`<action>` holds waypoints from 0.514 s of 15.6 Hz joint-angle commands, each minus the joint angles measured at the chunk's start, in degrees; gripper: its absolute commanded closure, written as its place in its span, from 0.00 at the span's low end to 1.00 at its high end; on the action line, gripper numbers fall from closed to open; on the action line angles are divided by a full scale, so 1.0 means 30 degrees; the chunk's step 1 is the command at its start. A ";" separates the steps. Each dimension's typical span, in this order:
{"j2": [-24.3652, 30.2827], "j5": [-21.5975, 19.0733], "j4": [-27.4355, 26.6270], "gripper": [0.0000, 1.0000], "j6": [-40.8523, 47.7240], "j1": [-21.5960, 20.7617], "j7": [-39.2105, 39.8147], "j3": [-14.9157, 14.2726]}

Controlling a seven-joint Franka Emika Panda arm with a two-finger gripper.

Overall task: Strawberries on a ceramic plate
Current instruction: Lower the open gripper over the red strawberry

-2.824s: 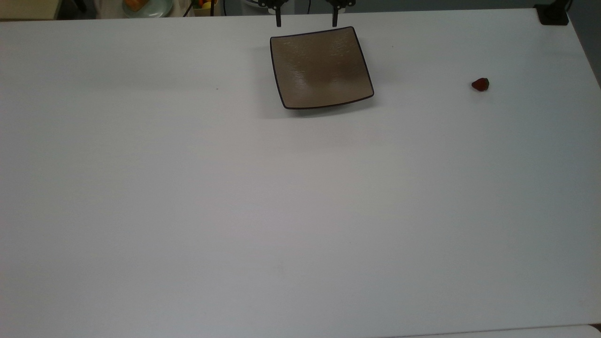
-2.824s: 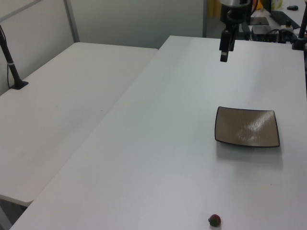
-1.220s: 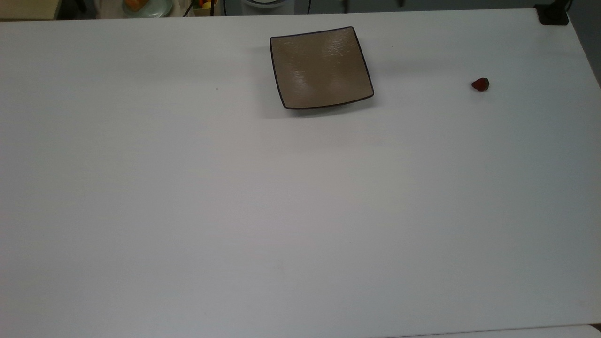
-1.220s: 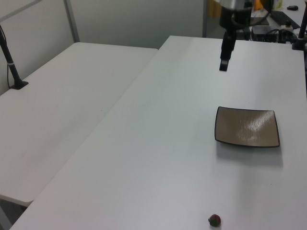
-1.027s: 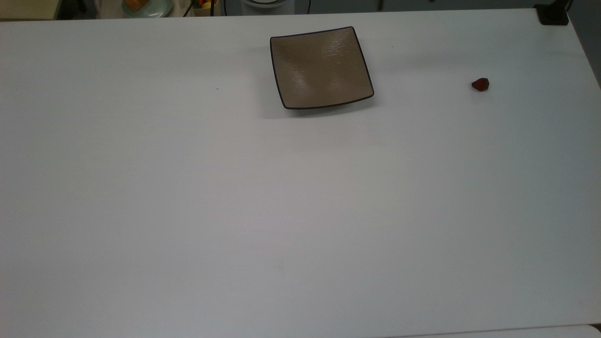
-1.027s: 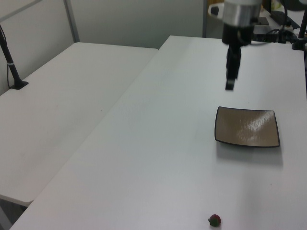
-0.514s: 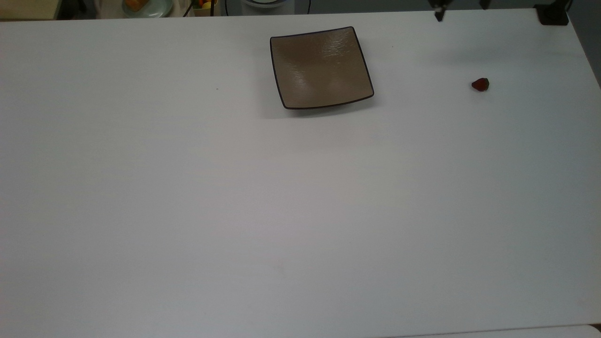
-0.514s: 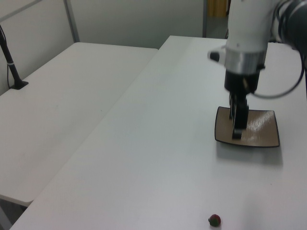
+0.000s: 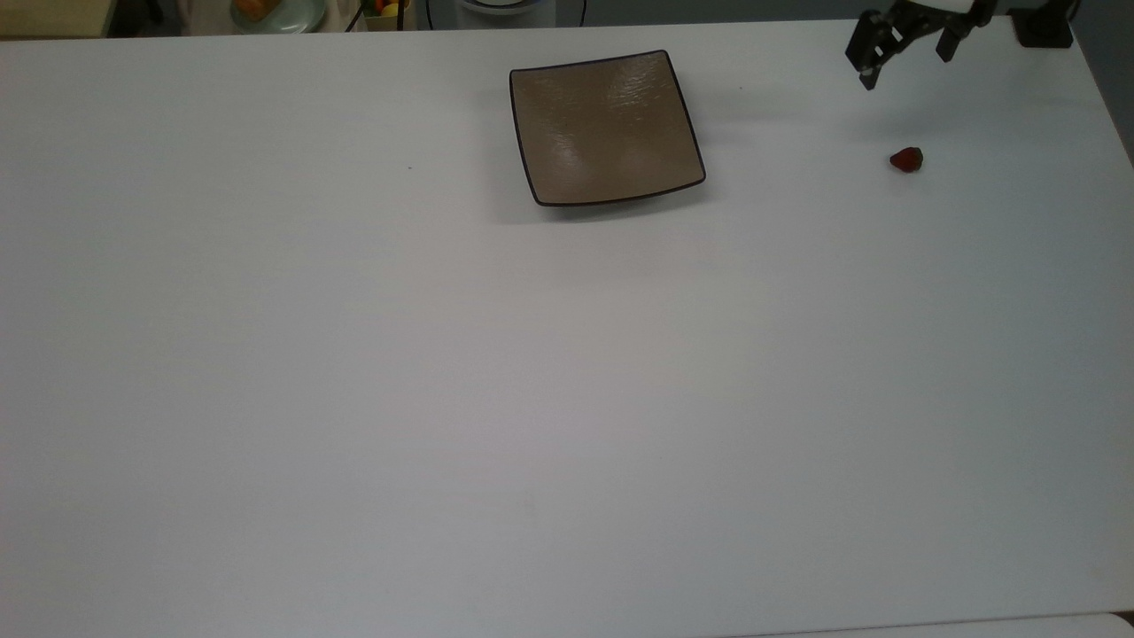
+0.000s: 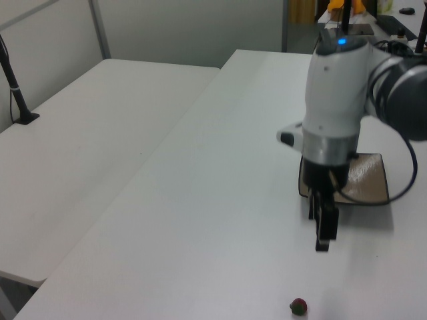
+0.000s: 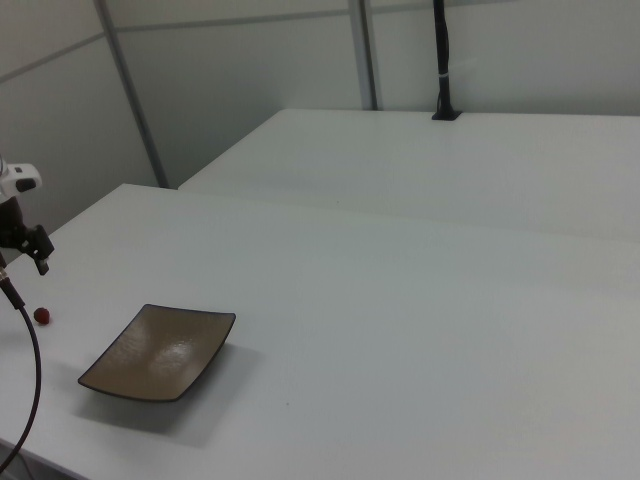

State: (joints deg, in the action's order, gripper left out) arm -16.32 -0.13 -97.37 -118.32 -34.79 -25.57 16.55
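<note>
Strawberry (image 9: 906,159) below spread fingers (image 9: 869,73)

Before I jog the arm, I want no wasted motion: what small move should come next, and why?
Probably carry the gripper on toward the strawberry and lower over it: its fingers stand apart and empty, short of the fruit, and the ceramic plate holds nothing.

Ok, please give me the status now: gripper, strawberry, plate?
Gripper open, empty, above the table, short of the fruit. Small dark red strawberry on white table, apart from square tan-brown ceramic plate. Plate bare. Nothing between them.
</note>
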 commanded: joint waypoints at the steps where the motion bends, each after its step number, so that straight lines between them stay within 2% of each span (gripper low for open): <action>1: -0.1323 0.1328 0.0258 0.00 -0.0959 -0.0852 -0.0236 -0.0067; 6: -0.2907 0.1799 0.0229 0.00 -0.3036 -0.1059 -0.0091 -0.0096; 8: -0.3493 0.2704 0.0258 0.00 -0.3916 -0.1117 -0.0090 -0.0096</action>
State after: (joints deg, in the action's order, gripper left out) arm -24.69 5.01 -97.33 -126.90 -37.64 -25.57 16.54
